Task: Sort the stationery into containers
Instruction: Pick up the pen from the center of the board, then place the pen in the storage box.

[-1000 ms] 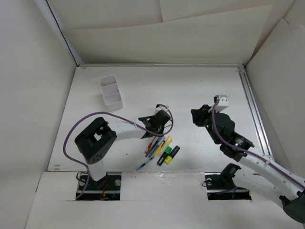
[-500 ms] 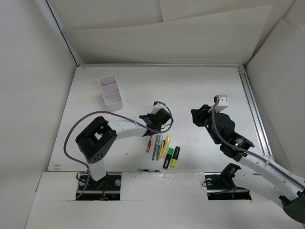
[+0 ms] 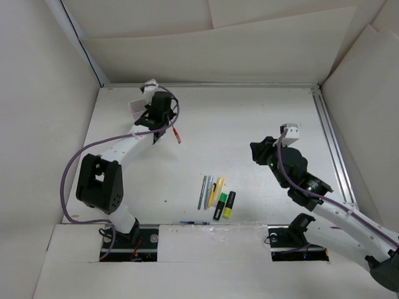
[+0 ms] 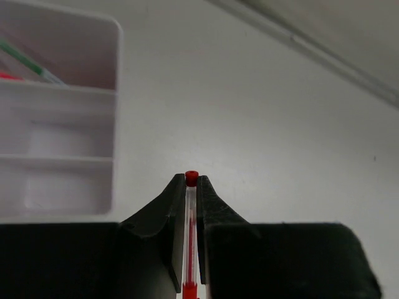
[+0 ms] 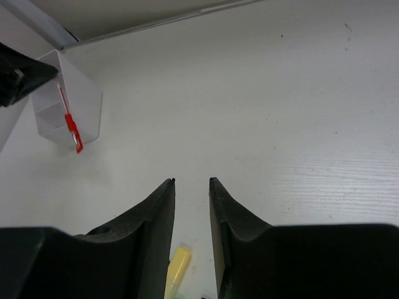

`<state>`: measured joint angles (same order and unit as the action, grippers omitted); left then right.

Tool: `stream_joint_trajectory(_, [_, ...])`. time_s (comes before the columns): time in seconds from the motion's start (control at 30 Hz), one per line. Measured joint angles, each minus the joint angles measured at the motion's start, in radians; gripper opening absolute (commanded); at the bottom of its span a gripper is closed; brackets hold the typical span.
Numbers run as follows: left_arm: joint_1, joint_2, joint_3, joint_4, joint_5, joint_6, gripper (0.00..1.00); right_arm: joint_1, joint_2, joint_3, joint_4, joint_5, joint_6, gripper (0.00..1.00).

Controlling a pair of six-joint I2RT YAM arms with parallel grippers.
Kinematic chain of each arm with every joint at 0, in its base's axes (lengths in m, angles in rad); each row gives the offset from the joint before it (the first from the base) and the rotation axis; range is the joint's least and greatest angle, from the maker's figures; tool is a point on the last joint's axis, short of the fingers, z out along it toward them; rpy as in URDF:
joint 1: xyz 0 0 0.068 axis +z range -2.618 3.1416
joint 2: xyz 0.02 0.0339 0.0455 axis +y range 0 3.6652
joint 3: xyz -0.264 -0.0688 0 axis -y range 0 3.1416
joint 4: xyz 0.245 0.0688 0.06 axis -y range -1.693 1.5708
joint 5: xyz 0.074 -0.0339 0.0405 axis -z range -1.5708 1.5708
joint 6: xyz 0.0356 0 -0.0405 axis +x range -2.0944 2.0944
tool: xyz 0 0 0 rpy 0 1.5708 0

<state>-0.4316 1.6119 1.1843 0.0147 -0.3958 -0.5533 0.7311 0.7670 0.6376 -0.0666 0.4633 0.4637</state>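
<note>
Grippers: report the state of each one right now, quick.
Left gripper: closed on the red pen.
Right gripper: open, holding nothing.

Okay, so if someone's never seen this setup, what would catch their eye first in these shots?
The left gripper stands out, shut on a red pen beside the white box at the far left of the table. Next comes the loose row of pens and highlighters lying near the front edge, with the right gripper open and empty farther right.
</note>
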Motion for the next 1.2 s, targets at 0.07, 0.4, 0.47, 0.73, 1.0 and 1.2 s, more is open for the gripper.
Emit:
stream_joint_trajectory(0.07, [0.064, 0.013, 0.041, 0.022, -0.024, -0.017, 0.0, -0.004, 0.0, 0.0, 0.0, -0.001, 0.0, 0.34])
stream_joint_trajectory(0.4, [0.225, 0.19, 0.365, 0.112, -0.148, 0.019, 0.0, -0.005, 0.0, 0.0, 0.0, -0.016, 0.0, 0.34])
stream_joint_trajectory(0.47, [0.246, 0.221, 0.404, 0.129, -0.178, 0.05, 0.0, -0.005, 0.0, 0.0, 0.0, -0.016, 0.0, 0.34])
stream_joint_trajectory(0.73, [0.29, 0.338, 0.49, 0.195, -0.254, 0.168, 0.0, -0.005, 0.025, 0.0, 0.0, -0.028, 0.0, 0.34])
stream_joint_trajectory(1.0, [0.298, 0.343, 0.447, 0.323, -0.326, 0.293, 0.0, -0.005, 0.032, 0.0, 0.0, -0.03, 0.0, 0.34])
stream_joint_trajectory(1.2, [0.298, 0.343, 0.404, 0.394, -0.372, 0.369, 0.0, -0.005, 0.032, 0.0, 0.0, -0.03, 0.0, 0.34])
